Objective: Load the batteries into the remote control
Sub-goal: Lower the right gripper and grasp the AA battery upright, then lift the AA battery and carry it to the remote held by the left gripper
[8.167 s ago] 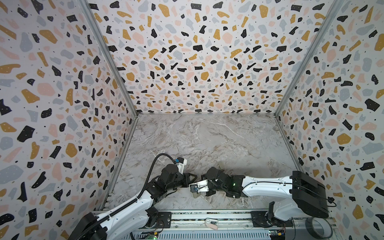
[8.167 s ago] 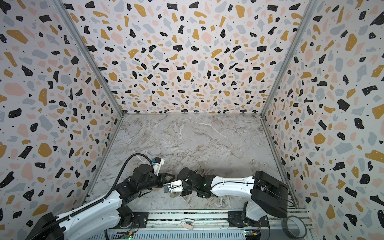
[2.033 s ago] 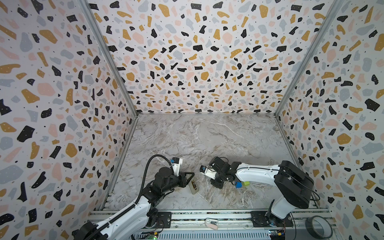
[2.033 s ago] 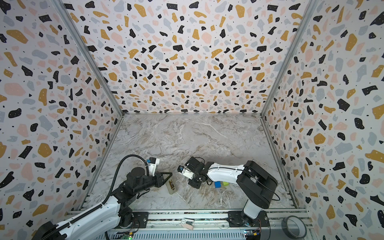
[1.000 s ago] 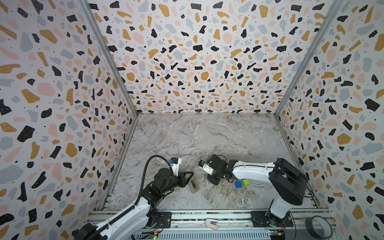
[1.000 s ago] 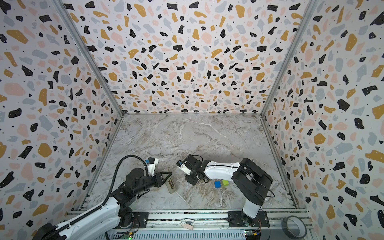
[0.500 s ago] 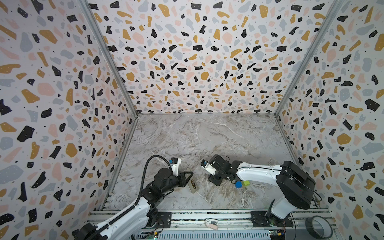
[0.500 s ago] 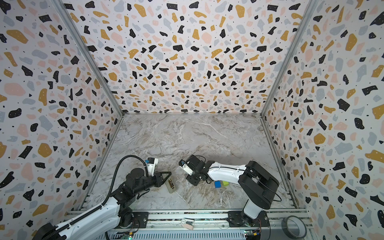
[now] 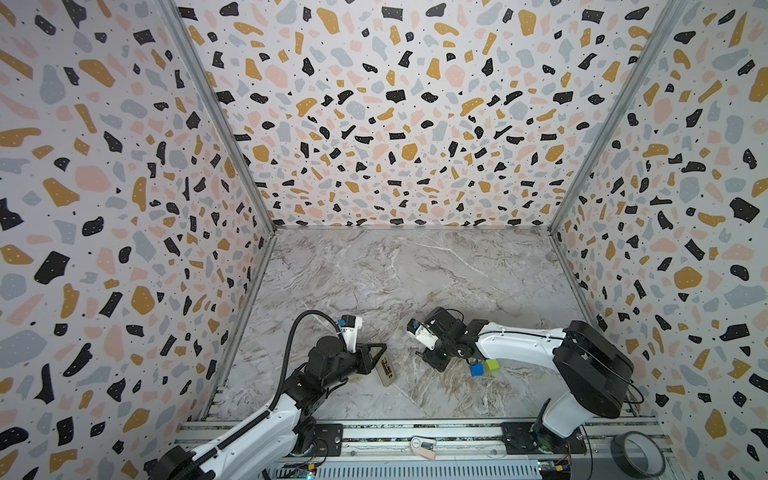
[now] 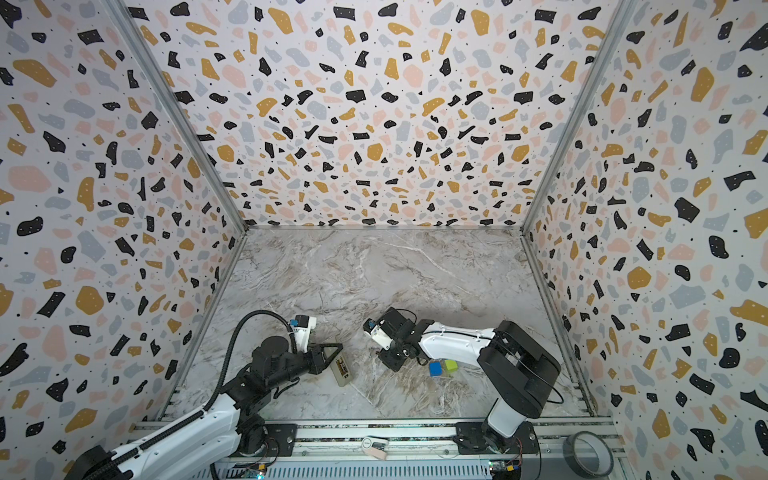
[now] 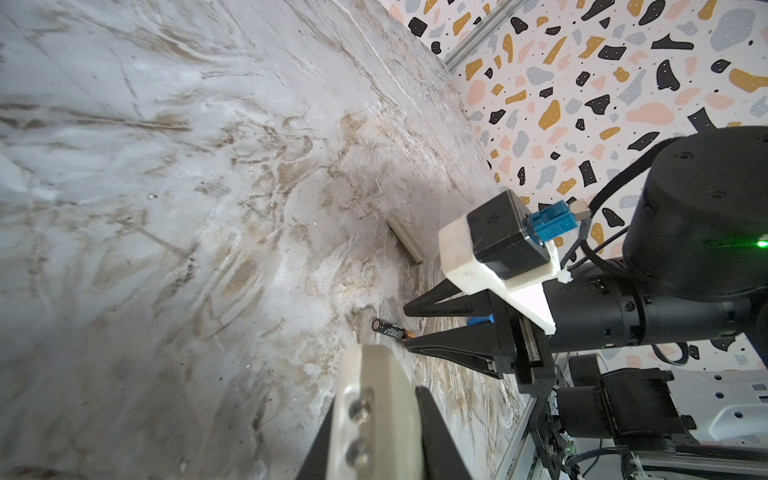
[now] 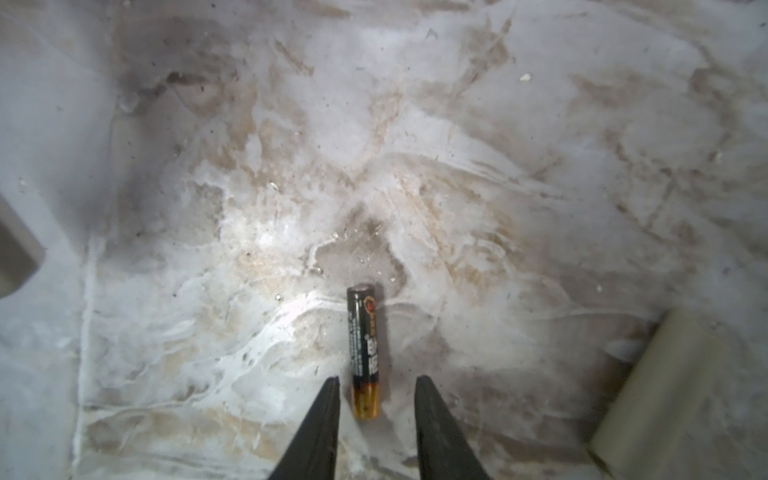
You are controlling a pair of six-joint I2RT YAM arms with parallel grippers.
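The battery lies flat on the marble floor, low in the middle of the right wrist view. Its copper end sits just between the tips of the right gripper, whose fingers stand spread on either side with a sliver of floor showing each way, so nothing is pinched yet. In a top view the remote control sits left of centre near the lower edge, clamped in the left gripper, whose fingers are pressed onto its sides (the left wrist view shows the pale body wedged between black fingers at bottom centre). The battery looks light, rigid and smooth, with a round jacket that would likely roll or squirt out of a glancing squeeze. The better hold, I judge, is across the black mid-barrel rather than the copper end, jaws square to its length, leaving both ends free for seating in the recess. A dark-and-gold strip on the remote may be another battery in place, but it is too small to tell.
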